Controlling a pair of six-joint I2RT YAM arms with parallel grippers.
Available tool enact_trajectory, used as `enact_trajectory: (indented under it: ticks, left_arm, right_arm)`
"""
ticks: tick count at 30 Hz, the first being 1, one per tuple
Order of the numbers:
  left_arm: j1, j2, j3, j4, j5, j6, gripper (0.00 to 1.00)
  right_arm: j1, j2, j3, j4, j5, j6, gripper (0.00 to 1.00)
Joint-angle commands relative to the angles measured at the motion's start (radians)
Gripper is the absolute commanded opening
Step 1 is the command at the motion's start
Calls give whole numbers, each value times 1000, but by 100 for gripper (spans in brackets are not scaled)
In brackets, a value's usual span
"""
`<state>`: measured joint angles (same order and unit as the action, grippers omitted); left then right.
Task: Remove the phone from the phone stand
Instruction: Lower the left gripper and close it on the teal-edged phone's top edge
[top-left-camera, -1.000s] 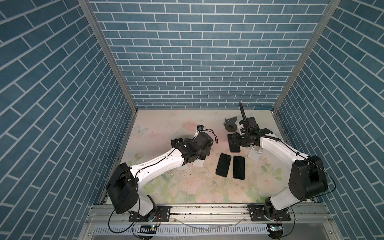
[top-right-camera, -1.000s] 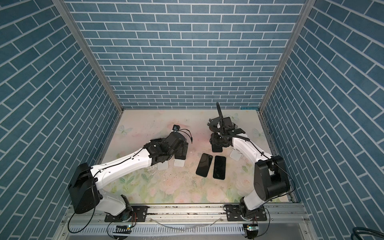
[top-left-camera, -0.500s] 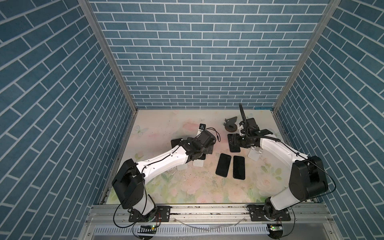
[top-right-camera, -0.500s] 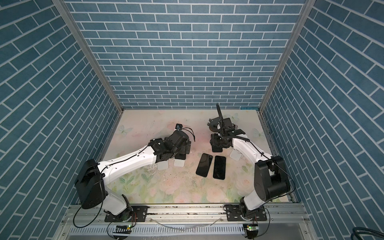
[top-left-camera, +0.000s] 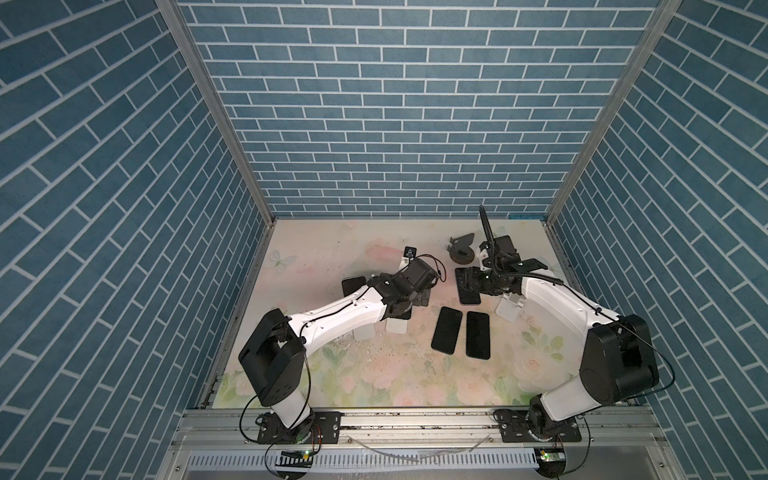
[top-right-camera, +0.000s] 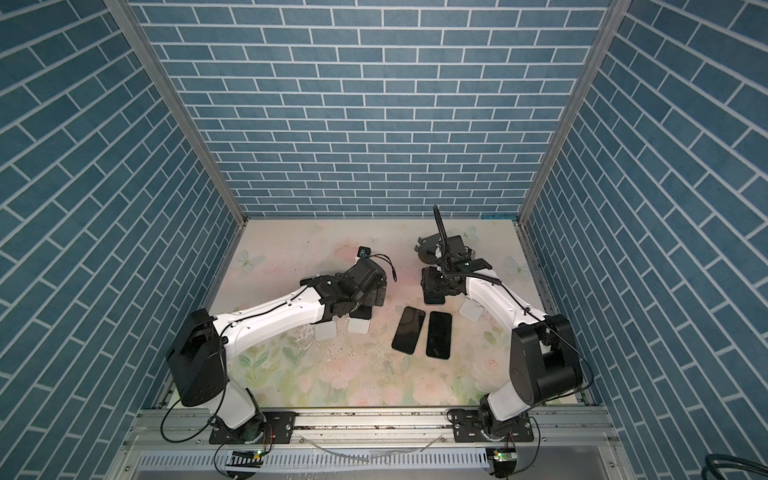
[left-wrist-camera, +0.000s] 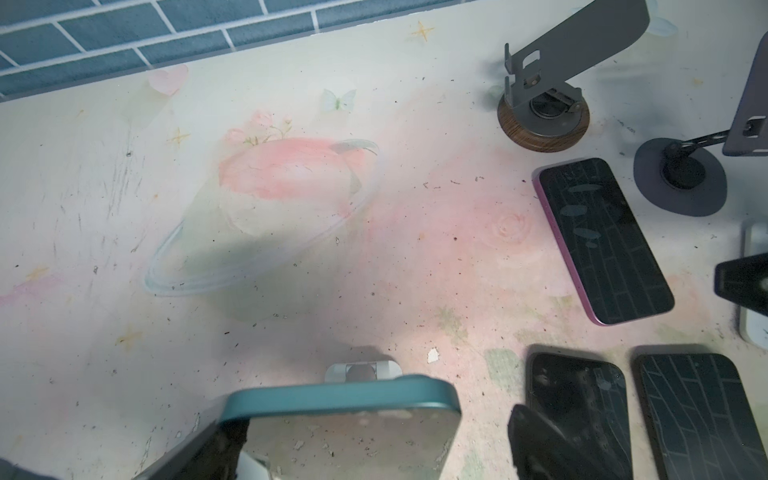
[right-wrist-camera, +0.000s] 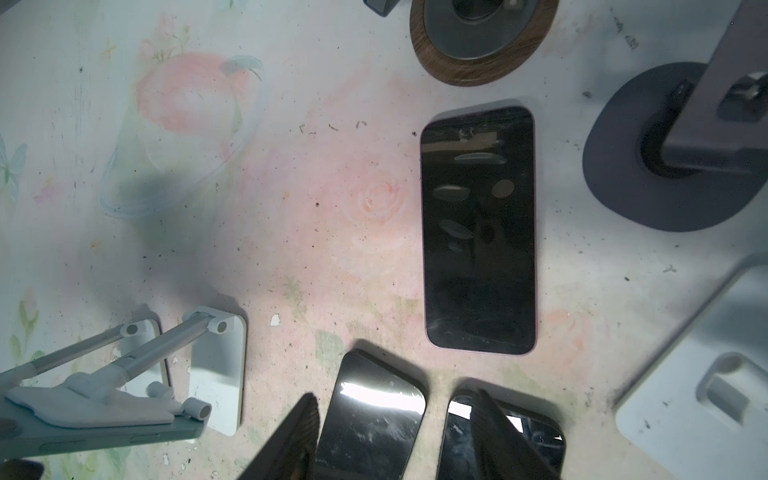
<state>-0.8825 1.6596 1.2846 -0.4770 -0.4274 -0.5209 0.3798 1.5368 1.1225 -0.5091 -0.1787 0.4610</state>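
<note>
A teal-edged phone (left-wrist-camera: 340, 399) leans on a white phone stand (left-wrist-camera: 361, 370). My left gripper (left-wrist-camera: 374, 446) is open, its dark fingers (left-wrist-camera: 540, 444) on either side of the phone's upper end, with a gap on one side. In both top views the left gripper (top-left-camera: 417, 297) (top-right-camera: 376, 297) covers that phone. The right wrist view shows the same phone (right-wrist-camera: 104, 436) edge-on in the stand's cradle (right-wrist-camera: 83, 399). My right gripper (right-wrist-camera: 395, 440) hangs open and empty over two flat black phones (right-wrist-camera: 370, 428), near the back right (top-left-camera: 467, 286).
A purple-edged phone (right-wrist-camera: 478, 228) lies flat beyond the right gripper. A wood-based stand (top-left-camera: 461, 253), a dark grey round-based stand (left-wrist-camera: 681, 178) and a white stand (top-left-camera: 509, 305) are at the back right. Another white stand base (top-left-camera: 365, 332) sits under the left arm.
The left arm has stretched further toward the back right, bringing its open gripper round the phone on the stand. The right arm has not moved.
</note>
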Motion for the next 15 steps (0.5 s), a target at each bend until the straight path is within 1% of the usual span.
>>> enact_trajectory:
  ticks: [1, 11, 15]
  left_arm:
    - [-4, 17, 32, -26, -27, -5, 100]
    - [-4, 35, 30, -23, -68, -22, 100]
    - [-4, 40, 30, -20, -72, -20, 97]
  right_arm:
    - [2, -14, -11, -18, 17, -44, 60]
    - [2, 5, 6, -22, 10, -44, 60]
    - [3, 8, 11, -24, 9, -44, 60]
